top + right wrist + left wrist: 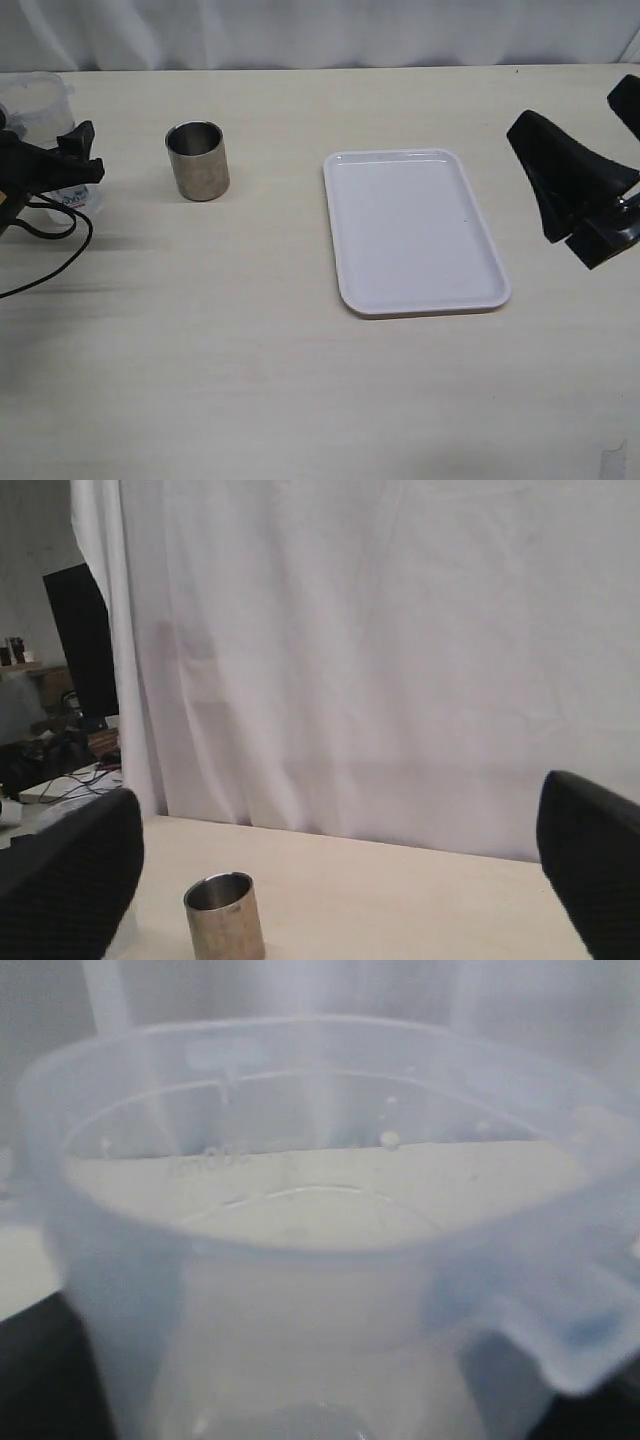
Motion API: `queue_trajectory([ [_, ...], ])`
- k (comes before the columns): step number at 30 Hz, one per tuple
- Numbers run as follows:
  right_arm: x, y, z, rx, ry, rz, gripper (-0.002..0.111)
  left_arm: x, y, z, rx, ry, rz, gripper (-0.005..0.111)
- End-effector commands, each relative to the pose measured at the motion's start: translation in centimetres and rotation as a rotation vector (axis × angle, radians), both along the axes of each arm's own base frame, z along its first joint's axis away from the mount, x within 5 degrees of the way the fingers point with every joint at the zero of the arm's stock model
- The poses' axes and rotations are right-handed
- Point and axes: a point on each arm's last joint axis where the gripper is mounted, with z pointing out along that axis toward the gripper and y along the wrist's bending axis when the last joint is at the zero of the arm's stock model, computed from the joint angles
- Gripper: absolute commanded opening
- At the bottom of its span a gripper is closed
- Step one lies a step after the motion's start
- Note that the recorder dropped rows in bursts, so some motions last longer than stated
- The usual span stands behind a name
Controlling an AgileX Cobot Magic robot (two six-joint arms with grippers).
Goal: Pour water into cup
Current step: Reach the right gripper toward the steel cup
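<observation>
**On the bench, 10 o'clock sector: cup upright, clear of both sets of fingers**

In the exterior view, the cup [197, 160] stands upright on the bench [250, 380], at 10 o'clock from the bench centre, mouth open and nothing touching it.

The left fingers [78, 142] lie at 9 o'clock from the cup, apart from it, and sit around a clear plastic jug [38, 105]. It cannot be told whether they are pressing on it. In the left wrist view the jug [320, 1260] fills the frame, with droplets on its inner wall.

The right fingers [560, 185] lie at 3 o'clock from the cup, well apart from it. A white tray [480, 295] lies between them. In the right wrist view these fingers [70, 880] are spread wide, and the cup [224, 916] shows between them, far off.
</observation>
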Motion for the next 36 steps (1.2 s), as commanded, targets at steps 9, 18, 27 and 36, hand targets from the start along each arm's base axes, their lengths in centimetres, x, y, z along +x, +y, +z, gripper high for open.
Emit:
queue_trajectory([
  [9, 3.0, 2.7, 1.0, -0.077, -0.023, 0.188, 0.102, 0.1, -0.2, 0.1, -0.006, -0.011, -0.014, 0.000],
  [18, 9.8, 9.1, 0.6, -0.234, 0.079, 0.316, 0.102, 0.1, -0.3, 0.1, -0.005, -0.011, -0.022, 0.000],
  [27, 18.5, 18.2, -7.0, -0.307, 0.152, 0.460, 0.102, 0.1, -0.3, 0.1, -0.025, -0.009, -0.019, 0.000],
  [36, 22.6, 20.8, -12.1, -0.354, 0.156, 0.504, 0.102, 0.1, -0.3, 0.1, -0.027, -0.009, -0.018, 0.000],
])
